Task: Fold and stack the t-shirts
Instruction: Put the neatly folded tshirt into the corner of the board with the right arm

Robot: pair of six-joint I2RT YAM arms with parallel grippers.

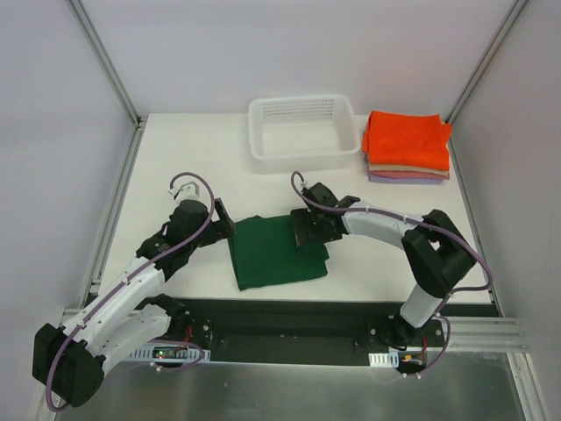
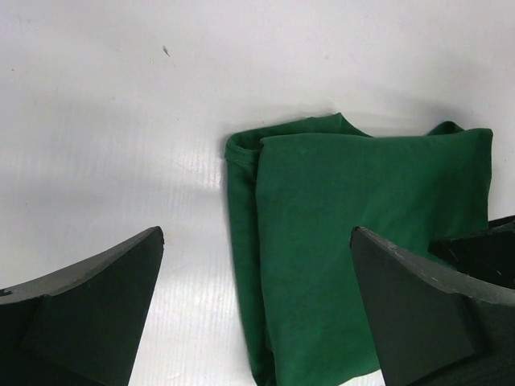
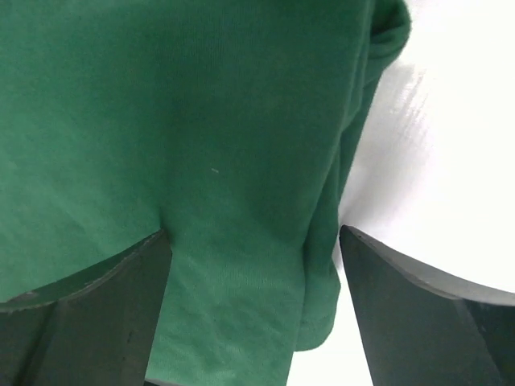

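One corner of the dark green t-shirt [image 1: 276, 256] is hidden under the right hand [image 1: 308, 230], which is held open. The left hand [image 1: 224, 224] is spread open at the shirt's left edge; contact cannot be made out.

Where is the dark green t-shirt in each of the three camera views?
Top external: green t-shirt lies at the centre, slightly low.
Left wrist: green t-shirt right of centre, reaching the bottom edge.
Right wrist: green t-shirt fills the left and middle.
Shared landmark: the white table under it.
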